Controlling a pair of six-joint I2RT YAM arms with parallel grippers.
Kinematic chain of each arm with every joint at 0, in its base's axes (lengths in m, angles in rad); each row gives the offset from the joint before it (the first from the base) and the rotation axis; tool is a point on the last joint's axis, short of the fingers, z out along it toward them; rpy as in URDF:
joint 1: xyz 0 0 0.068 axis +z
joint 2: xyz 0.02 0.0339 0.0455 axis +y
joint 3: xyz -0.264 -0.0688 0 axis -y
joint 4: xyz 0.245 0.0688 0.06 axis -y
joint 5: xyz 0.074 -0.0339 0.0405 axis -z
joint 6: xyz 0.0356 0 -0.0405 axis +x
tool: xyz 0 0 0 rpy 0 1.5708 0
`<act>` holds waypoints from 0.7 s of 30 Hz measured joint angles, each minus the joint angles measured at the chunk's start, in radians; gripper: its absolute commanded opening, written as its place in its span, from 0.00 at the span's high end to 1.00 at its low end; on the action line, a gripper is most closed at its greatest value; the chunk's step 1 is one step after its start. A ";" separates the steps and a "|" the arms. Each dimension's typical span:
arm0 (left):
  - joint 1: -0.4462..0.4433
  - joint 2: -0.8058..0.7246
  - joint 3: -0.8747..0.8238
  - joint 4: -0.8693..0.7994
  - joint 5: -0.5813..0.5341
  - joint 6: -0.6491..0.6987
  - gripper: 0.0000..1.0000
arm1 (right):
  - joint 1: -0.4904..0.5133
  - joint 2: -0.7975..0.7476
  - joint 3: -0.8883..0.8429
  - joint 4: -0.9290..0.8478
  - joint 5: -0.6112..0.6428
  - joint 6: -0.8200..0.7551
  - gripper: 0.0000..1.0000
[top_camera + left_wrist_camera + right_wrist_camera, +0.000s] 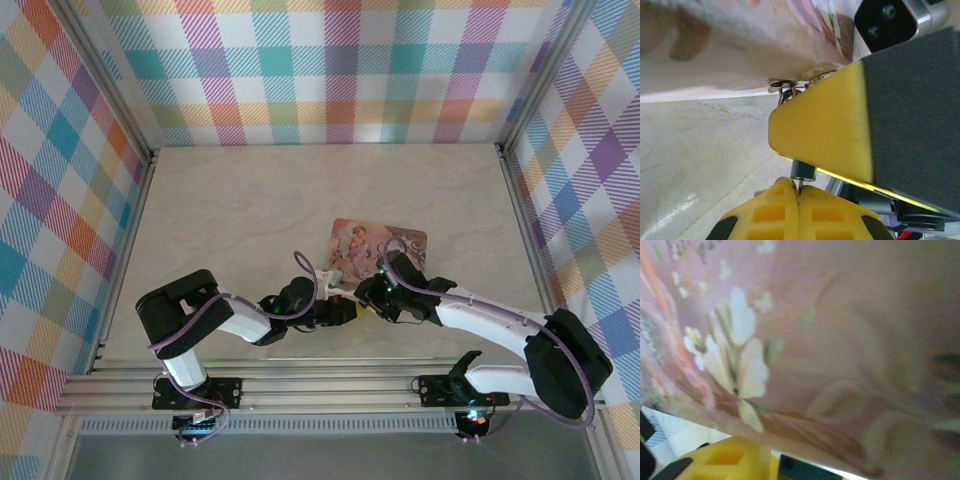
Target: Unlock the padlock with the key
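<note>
While the pink box [378, 243] is lying on the desk [250, 210] just beyond my wrists, my right tool's [368, 303] yellow finger [825, 135] is crowding over the padlock [802, 170], just beyond my left tool [798, 196]. That left tool is pinching the key [799, 190], pointing it at the padlock. Both forearms are reaching inward, meeting low before the box; my right tool is partly open.

Left gripper [798, 189] jaws shut — right gripper [373, 303] close beside.
</note>
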 measured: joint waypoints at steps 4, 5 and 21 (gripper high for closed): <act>0.002 -0.003 0.004 -0.032 0.002 0.039 1.00 | 0.002 0.014 0.023 -0.020 -0.006 -0.001 0.39; 0.002 -0.009 0.010 -0.061 -0.001 0.061 1.00 | 0.003 0.014 0.029 -0.032 -0.010 0.004 0.36; -0.025 -0.159 0.214 -0.634 -0.110 0.586 1.00 | 0.006 -0.055 0.058 -0.174 -0.027 0.100 0.36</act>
